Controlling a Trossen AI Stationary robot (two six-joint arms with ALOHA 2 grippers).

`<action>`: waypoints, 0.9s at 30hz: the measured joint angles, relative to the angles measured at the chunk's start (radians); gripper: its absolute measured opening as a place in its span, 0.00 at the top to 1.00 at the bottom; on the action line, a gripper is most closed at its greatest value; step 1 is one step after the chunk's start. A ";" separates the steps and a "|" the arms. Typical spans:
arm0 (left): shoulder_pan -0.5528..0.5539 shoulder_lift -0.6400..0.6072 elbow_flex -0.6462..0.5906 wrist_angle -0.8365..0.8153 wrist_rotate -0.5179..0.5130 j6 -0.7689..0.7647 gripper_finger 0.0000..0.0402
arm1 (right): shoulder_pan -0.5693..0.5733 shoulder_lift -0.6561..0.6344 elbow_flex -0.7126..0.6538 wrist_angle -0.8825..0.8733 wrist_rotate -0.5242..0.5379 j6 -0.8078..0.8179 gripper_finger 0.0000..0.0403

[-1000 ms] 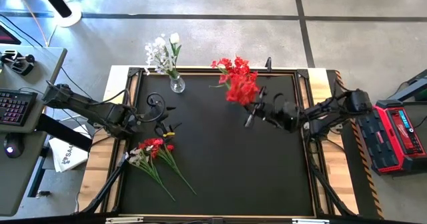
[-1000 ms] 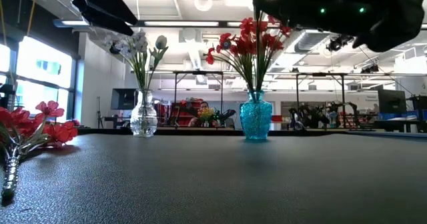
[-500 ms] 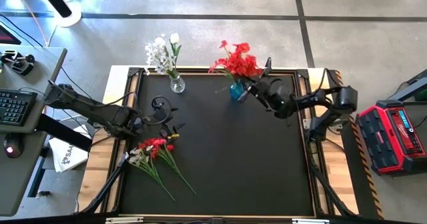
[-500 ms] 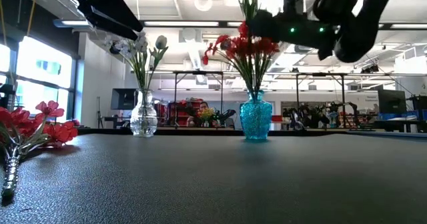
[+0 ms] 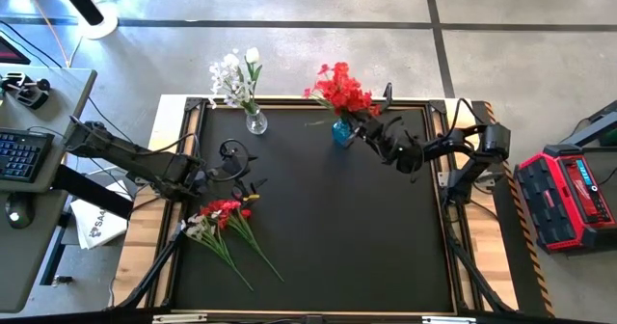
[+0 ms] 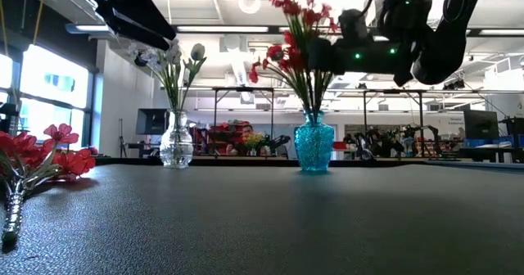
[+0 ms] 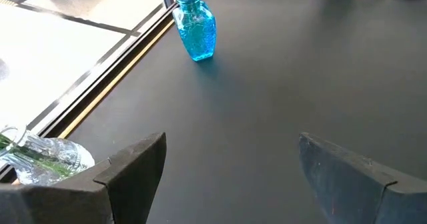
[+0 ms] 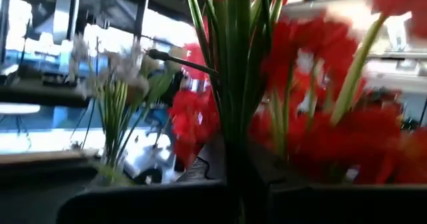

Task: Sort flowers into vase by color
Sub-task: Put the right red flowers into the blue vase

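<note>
Progress since a second ago: the red sprig that was being carried over the middle of the mat is now brought right above the blue vase (image 5: 341,131) at the back edge, and its blooms are merged with the red bunch (image 5: 339,88) already standing there. The right gripper (image 5: 368,131) is parked just beside the vase mouth, and in the right wrist view green stems (image 8: 235,71) are seen running down between its two dark fingers, so the sprig looks clamped and not yet let go. In the low view the red flowers (image 6: 296,38) are held upright over the vase (image 6: 313,142), so insertion is probably underway or nearly done, though whether the stem tip is actually inside can't be told.

The clear vase (image 5: 255,121) with white flowers (image 5: 234,73) is left untouched at the back left. A mixed pile of red and white sprigs (image 5: 220,223) is lying on the mat's left side, so plenty of sorting is left. The left gripper (image 5: 236,175) is kept hovering near that pile with fingers spread and nothing between them, as shown in the left wrist view (image 7: 230,177).
</note>
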 joint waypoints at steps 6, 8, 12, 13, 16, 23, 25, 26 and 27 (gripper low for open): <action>0.000 0.000 0.000 0.029 0.000 -0.025 0.19 | 0.004 0.000 0.000 -0.052 0.008 0.031 0.93; 0.000 0.000 0.000 0.030 0.000 -0.026 0.19 | 0.004 -0.002 0.000 -0.058 0.009 0.060 0.85; 0.000 0.000 0.000 0.030 0.000 -0.028 0.19 | 0.027 -0.026 0.000 -0.127 0.054 0.079 0.68; 0.000 0.000 0.000 0.030 0.000 -0.032 0.19 | 0.040 -0.041 0.000 -0.155 0.079 0.069 0.63; 0.000 0.000 0.000 0.031 0.000 -0.043 0.19 | 0.089 -0.111 0.000 -0.254 0.169 0.031 0.53; 0.000 0.000 0.000 0.053 0.000 -0.043 0.19 | 0.188 -0.363 0.001 -0.611 0.358 0.119 0.42; 0.000 0.000 0.000 0.054 0.000 -0.043 0.19 | 0.193 -0.425 0.001 -0.714 0.373 0.172 0.42; 0.000 0.000 0.000 0.054 0.000 -0.043 0.19 | 0.191 -0.448 0.001 -0.751 0.373 0.201 0.42; 0.000 0.000 0.000 0.054 0.000 -0.043 0.19 | 0.186 -0.461 0.001 -0.774 0.372 0.227 0.42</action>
